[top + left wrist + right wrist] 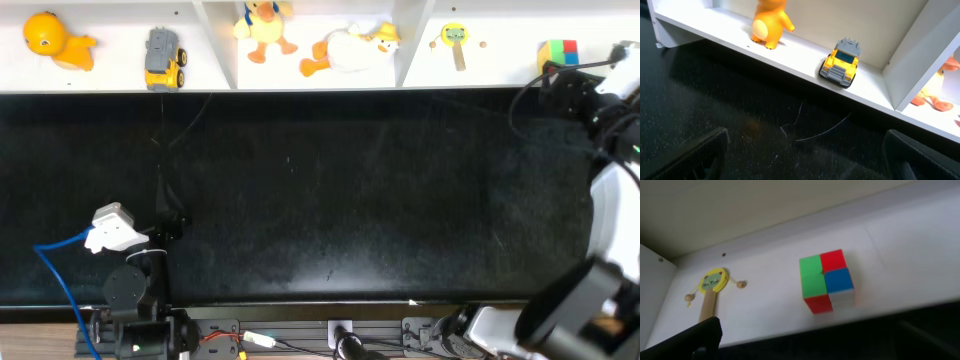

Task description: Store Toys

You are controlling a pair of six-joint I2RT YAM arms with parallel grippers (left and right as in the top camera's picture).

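Toys stand in the white shelf (320,82) along the far edge. From the left they are an orange dinosaur (55,40), a yellow and grey truck (163,58), a yellow plush duck (264,25), a white plush duck lying on its side (350,48), a rattle drum (455,40) and a coloured cube (558,52). My right gripper (562,90) hovers just in front of the cube (827,280), open and holding nothing, with the rattle drum (712,287) beside the cube. My left gripper (805,162) is open and empty over the black mat, facing the truck (841,63) and the orange dinosaur (769,22).
The black mat (350,200) covers the whole table in front of the shelf. White dividers (920,55) split the shelf into compartments. A blue cable (60,270) loops near the left arm's base.
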